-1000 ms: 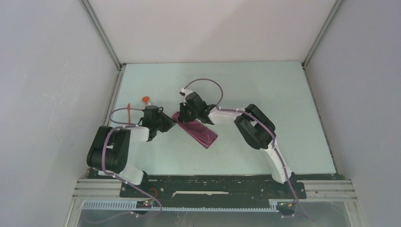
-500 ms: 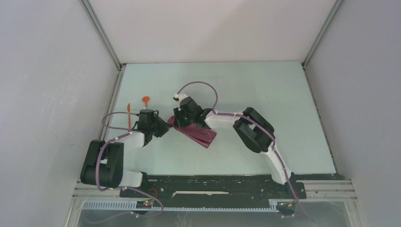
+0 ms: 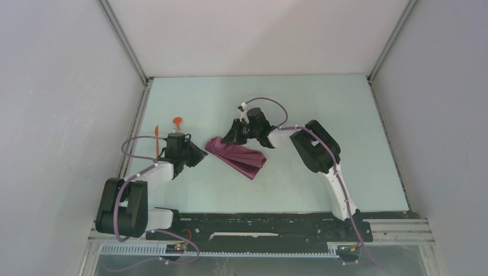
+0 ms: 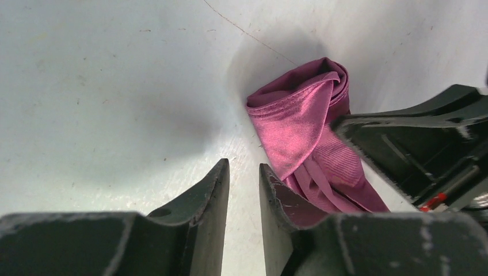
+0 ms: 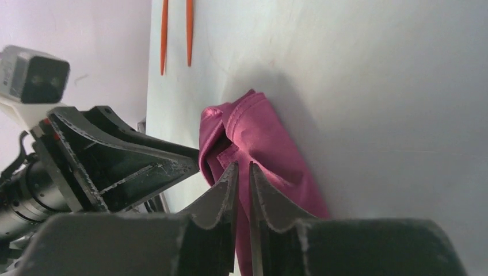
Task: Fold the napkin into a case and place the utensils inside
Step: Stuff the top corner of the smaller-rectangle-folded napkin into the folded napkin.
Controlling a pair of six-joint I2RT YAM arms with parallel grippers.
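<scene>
The maroon napkin [image 3: 237, 157] lies on the table as a bunched, loosely rolled strip running from upper left to lower right, its rounded left end [image 4: 299, 109] curled over. My left gripper [image 3: 200, 155] sits just left of that end, open by a narrow gap [image 4: 244, 167] with only bare table between its fingers. My right gripper [image 3: 229, 138] hovers at the napkin's far side. Its jaws [image 5: 243, 165] stand almost together over the cloth and pinch nothing. Two orange utensils [image 3: 156, 137] [image 3: 178, 122] lie apart at the far left, thin stems [image 5: 189, 31] showing in the right wrist view.
The left enclosure wall and its metal rail [image 3: 133, 123] run close beside the utensils. The right arm's elbow [image 3: 316, 146] rests right of the napkin. The pale table [image 3: 345, 115] extends to the back and right.
Both grippers have come off the napkin's left end. The right one turned nearly in place, the left one drew back left. The napkin has settled flatter on the table.
</scene>
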